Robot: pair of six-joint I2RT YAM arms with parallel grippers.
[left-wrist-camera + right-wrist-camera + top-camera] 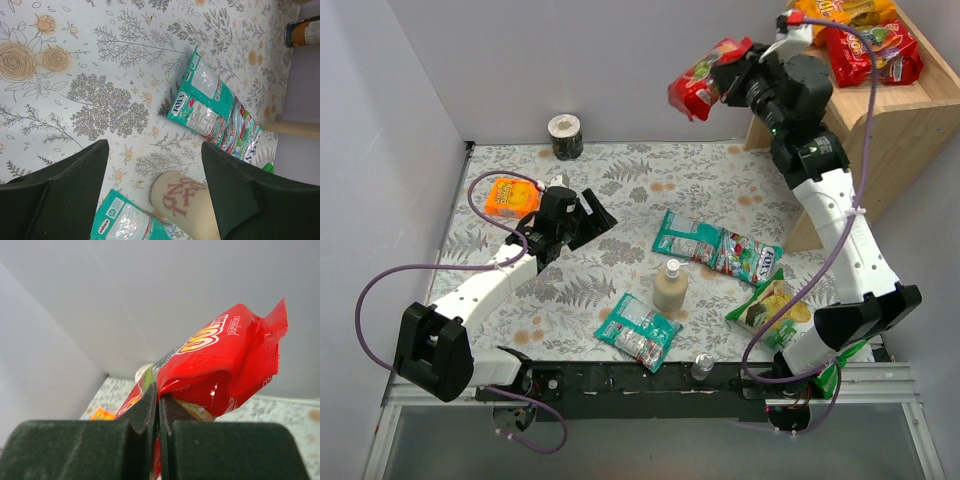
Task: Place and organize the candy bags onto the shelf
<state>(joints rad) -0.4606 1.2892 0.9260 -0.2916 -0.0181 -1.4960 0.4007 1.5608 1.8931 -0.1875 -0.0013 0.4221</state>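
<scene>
My right gripper is shut on a red candy bag, held high in the air left of the wooden shelf; in the right wrist view the bag is pinched between the jaws. An orange-yellow bag and another red bag lie on the shelf's top board. Two overlapping teal-and-white bags lie mid-table, also seen in the left wrist view. A third teal bag lies near the front. My left gripper is open and empty over the table.
A beige pump bottle stands between the teal bags. A green chip bag lies by the right arm's base. A small orange packet lies at the left. A dark can stands at the back wall. A small bottle stands at the front edge.
</scene>
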